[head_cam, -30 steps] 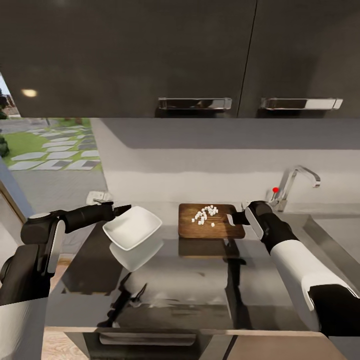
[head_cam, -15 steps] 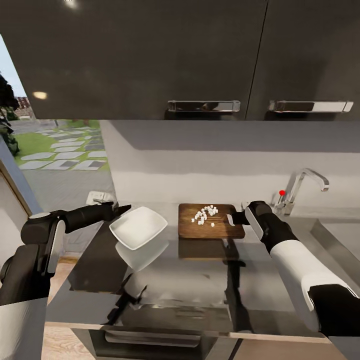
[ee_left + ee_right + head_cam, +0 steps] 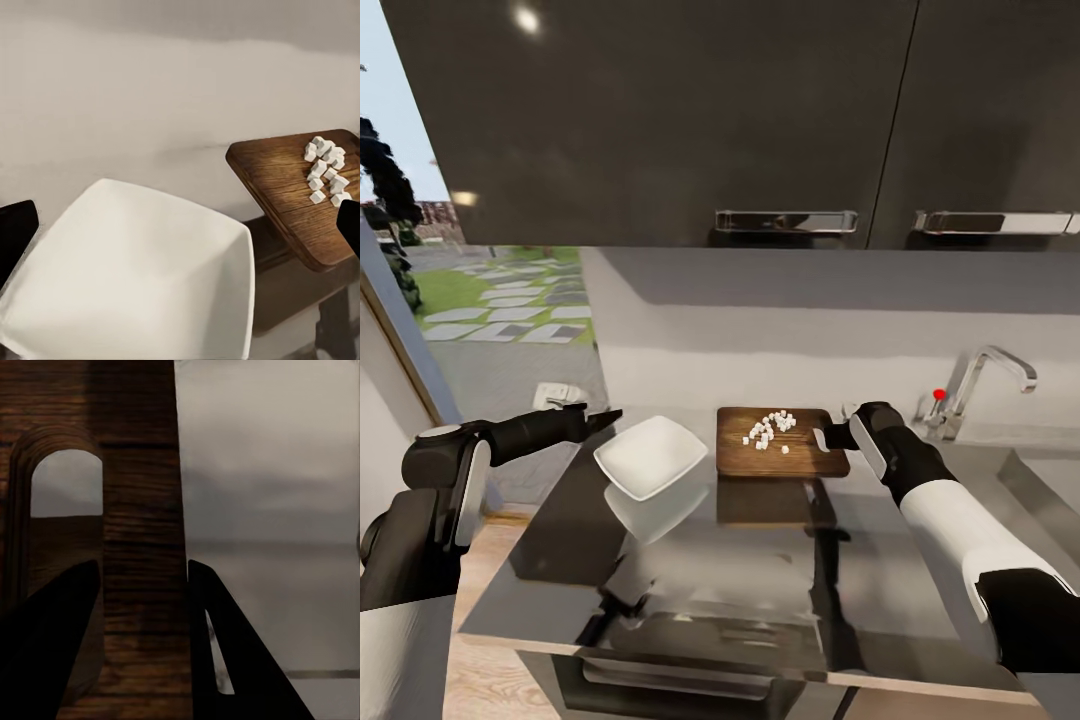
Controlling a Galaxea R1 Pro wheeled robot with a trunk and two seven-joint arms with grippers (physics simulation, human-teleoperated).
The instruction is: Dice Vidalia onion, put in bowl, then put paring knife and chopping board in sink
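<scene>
the right gripper (image 3: 830, 437) is clamped on the chopping board (image 3: 780, 452) at its handle end; in the right wrist view its two dark fingers (image 3: 52, 645) pinch the strip of wood between the slot-shaped hole and the board's edge. the left gripper (image 3: 600, 420) is open and empty near the white bowl (image 3: 652, 456), which stands on the glossy countertop (image 3: 760, 560), just beside the board's far end from the right gripper. the diced onion (image 3: 770, 428) lies as a loose heap of small white cubes on the board, toward its back edge, near the right gripper. the board looks stiff and fairly light, so a hold at one end should carry it, but the cubes are loose and would likely slide or scatter once it tips. the bowl looks smooth and probably slippery at a rim pinch. the tap (image 3: 980, 385) stands to the right.
</scene>
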